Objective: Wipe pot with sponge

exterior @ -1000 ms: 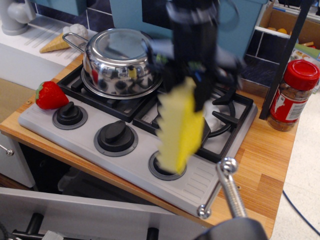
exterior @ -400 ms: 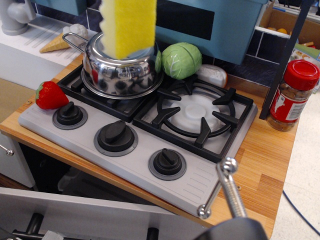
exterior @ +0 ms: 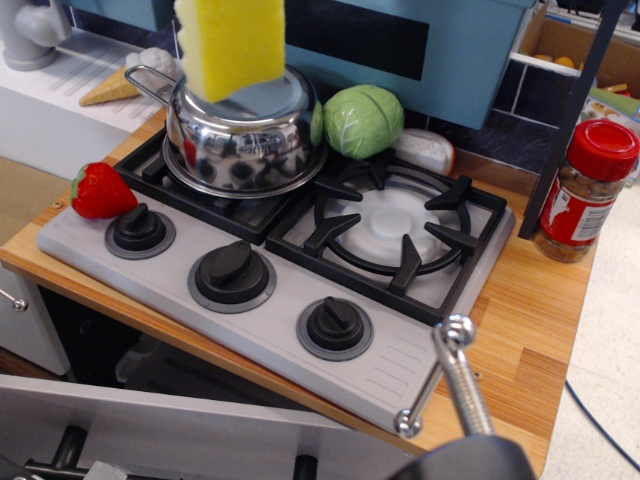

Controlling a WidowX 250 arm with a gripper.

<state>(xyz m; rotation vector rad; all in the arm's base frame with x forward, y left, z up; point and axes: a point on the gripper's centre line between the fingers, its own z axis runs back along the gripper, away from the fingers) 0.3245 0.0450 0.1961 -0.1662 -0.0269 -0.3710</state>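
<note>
At the upper left of the frame, the pot (exterior: 243,135) stands on the left burner grate of the stove (exterior: 290,265), its thin wire handle pointing toward the upper left. The sponge (exterior: 232,45) hangs upright over the pot's upturned base, its top cut off by the upper frame edge and its wavy edge facing left. The tool lies outside the frame, so whether it is spread or pressed together cannot be told. Just right of the pot sits a green cabbage (exterior: 363,120). A strawberry (exterior: 101,191) lies on the stove top (exterior: 530,320) at its left end. A red-capped spice jar (exterior: 586,190) stands at the right.
</note>
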